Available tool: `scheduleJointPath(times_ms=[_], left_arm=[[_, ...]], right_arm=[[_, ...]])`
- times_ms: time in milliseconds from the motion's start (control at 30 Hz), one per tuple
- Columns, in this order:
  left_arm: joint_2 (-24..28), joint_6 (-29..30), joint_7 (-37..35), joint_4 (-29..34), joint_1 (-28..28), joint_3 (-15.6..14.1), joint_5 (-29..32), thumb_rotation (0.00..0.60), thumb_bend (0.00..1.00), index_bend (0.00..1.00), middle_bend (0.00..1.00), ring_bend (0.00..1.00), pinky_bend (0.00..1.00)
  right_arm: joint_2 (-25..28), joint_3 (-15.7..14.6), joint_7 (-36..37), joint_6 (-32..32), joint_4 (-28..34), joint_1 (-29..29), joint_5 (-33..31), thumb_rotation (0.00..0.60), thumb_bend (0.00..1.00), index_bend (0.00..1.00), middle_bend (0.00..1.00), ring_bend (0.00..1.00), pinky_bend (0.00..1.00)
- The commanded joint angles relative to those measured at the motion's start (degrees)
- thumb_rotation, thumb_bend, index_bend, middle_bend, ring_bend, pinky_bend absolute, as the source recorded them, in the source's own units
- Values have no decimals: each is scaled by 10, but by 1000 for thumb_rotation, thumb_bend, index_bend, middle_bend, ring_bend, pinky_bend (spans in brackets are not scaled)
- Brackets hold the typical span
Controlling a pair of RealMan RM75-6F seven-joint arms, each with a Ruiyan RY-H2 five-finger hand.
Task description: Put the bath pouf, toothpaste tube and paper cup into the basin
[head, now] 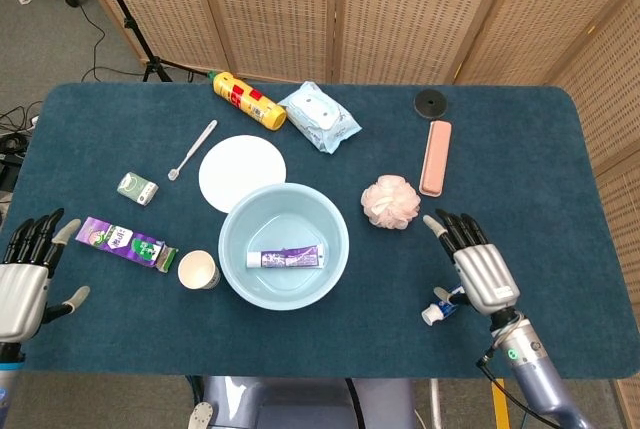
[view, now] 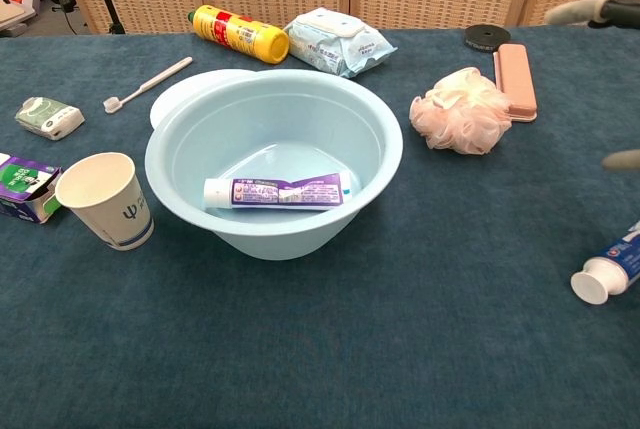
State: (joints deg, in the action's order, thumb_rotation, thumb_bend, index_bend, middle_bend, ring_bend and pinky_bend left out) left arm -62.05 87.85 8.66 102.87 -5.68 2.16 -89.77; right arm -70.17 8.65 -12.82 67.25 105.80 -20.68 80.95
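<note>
The light blue basin (head: 238, 271) (view: 170, 164) stands mid-table with a purple toothpaste tube (head: 286, 258) (view: 275, 191) lying inside. A white paper cup (head: 198, 270) (view: 105, 200) stands upright just left of the basin. The pink bath pouf (head: 391, 201) (view: 462, 110) lies on the cloth to the basin's right. My right hand (head: 473, 264) hovers open right of the pouf, fingers spread, above a blue-and-white toothpaste tube (head: 440, 308) (view: 608, 271). At the left table edge my left hand (head: 25, 274) is open and holds nothing.
A purple carton (head: 125, 243), small green packet (head: 137, 188), toothbrush (head: 192, 149), white lid (head: 241, 172), yellow bottle (head: 249, 100) and wipes pack (head: 319, 116) lie left and behind the basin. A pink case (head: 435, 156) and black disc (head: 429, 103) sit behind the pouf.
</note>
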Motion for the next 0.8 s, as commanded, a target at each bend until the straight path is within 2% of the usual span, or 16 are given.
scheduleJointPath(times_ms=[33,200,400,633,800], left_arm=[[0,0,-2,0,0,-1,-3,600,177,0,0,0,0],[-1,-6,-5,-2,-1,-2,0,600,178,0,0,0,0],[-5,-22,-4,-6,-7,-3,8,600,178,0,0,0,0],[-8,-28,-5,-11,-10,1,19,600,179,0,0,0,0],[-11,-35,-4,-14,-13,2,25,600,179,0,0,0,0]], right_arm=[[-8,47,-29,-49,1,-55,-57,600,0,0,0,0,0],[-40,80,-64,-108,-48,-121,-131,600,0,0,0,0,0],[-85,99,-80,-159,-132,-185,-200,600,0,21,0,0,0],[-124,101,-79,-211,-230,-240,-253,600,0,44,0,0,0],[-149,85,-68,-227,-272,-254,-266,600,0,65,0,0,0]])
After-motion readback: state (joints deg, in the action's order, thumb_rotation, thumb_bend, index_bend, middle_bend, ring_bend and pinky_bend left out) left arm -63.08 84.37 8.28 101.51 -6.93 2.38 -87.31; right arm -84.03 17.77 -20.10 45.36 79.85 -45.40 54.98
